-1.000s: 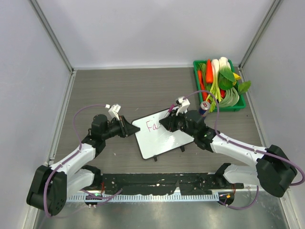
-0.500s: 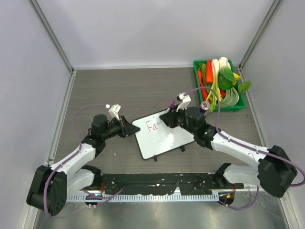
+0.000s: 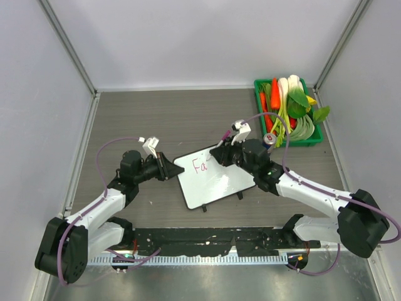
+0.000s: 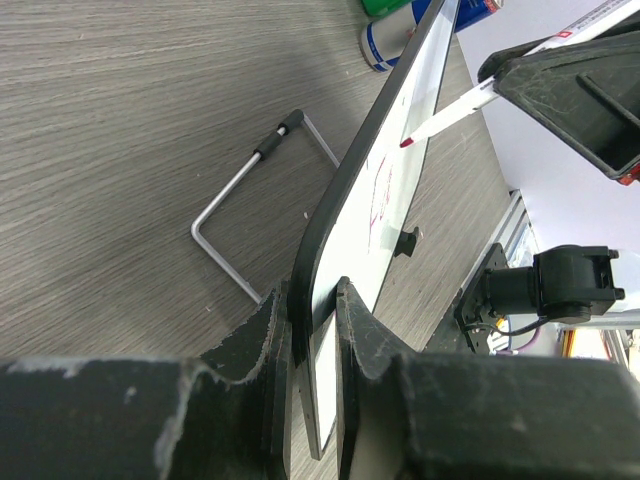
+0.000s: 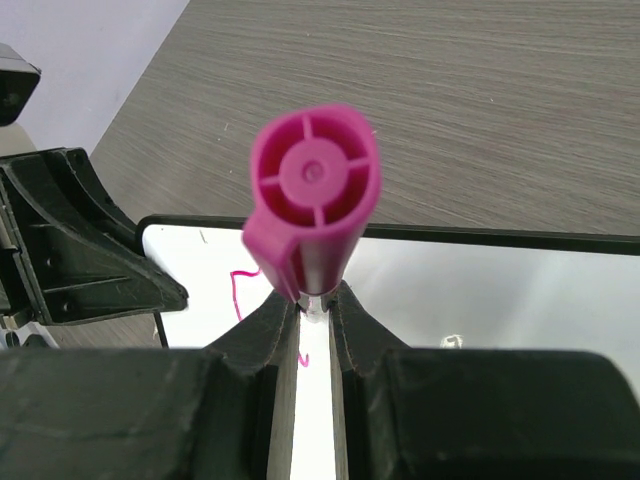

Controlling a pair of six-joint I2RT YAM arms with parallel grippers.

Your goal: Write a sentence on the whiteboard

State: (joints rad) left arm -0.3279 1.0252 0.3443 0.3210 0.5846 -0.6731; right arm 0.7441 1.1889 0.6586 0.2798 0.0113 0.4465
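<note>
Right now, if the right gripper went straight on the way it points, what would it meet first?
Most likely the whiteboard, beside the pink letters. The right gripper points nearly level, only slightly down, at its white face, and the pink marker it holds would touch first; the remaining gap is unclear.
</note>
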